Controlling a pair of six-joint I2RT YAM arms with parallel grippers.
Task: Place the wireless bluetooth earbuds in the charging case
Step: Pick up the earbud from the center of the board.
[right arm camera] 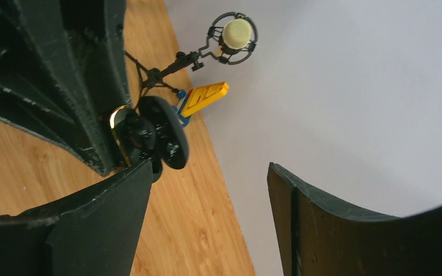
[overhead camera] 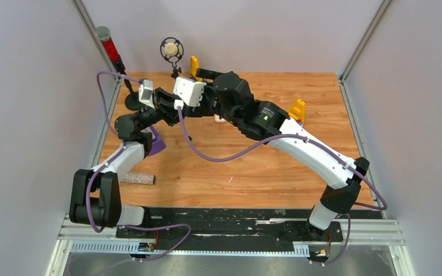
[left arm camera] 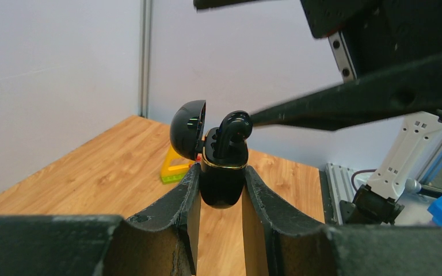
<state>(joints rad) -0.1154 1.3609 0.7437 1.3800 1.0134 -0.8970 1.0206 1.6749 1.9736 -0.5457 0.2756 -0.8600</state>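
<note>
My left gripper (left arm camera: 221, 169) is shut on a black charging case (left arm camera: 223, 184) and holds it upright above the table. Its lid (left arm camera: 187, 129) is open. A black earbud (left arm camera: 234, 129) stands in the case, its top above the gold rim. My right gripper (right arm camera: 207, 167) is open and empty. One of its fingers (left arm camera: 345, 103) touches the earbud's top with its tip. The right wrist view shows the case (right arm camera: 128, 135) at that finger's tip. In the top view the case is hidden under the wrists. The other earbud lies on the table.
A small white object (overhead camera: 220, 119) lies on the wooden table (overhead camera: 253, 172) under the right arm. Yellow toys (overhead camera: 297, 109) (overhead camera: 194, 66) stand at the back. A microphone (overhead camera: 171, 49), a purple piece (overhead camera: 156, 142) and a speckled roll (overhead camera: 138, 179) are on the left.
</note>
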